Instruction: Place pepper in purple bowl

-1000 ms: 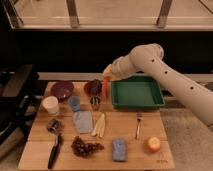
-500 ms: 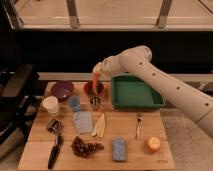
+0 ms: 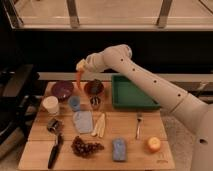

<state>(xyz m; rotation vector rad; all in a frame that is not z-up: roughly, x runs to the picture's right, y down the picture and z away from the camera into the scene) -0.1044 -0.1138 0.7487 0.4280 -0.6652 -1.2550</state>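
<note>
Camera view, reading left to right across my wooden table [image 3: 150, 131]: a white cup [image 3: 50, 104] stands at the left edge, and behind it sits the purple bowl [image 3: 62, 90], which looks empty. Just right of the bowl and above it, my gripper [image 3: 81, 66] hangs in the air with its fingers pressed together on the top end of the pepper [image 3: 79, 80], which dangles down from the pinch, its tip near the bowl's right rim but clear of the table. Below that lie a small blue cup [image 3: 74, 103], a grey-blue cloth [image 3: 83, 121] and a bunch of dark grapes [image 3: 86, 147], with a black-handled tool [image 3: 54, 151] at the front left. Right of the pepper sits a brownish-red bowl [image 3: 93, 88] with something dark in it, then pale strips [image 3: 99, 125], a blue sponge [image 3: 119, 149], a green tray [image 3: 132, 93], a fork [image 3: 138, 125] and a round orange fruit [image 3: 153, 144]. My arm [image 3: 150, 82] reaches in from the right over the tray.
</note>
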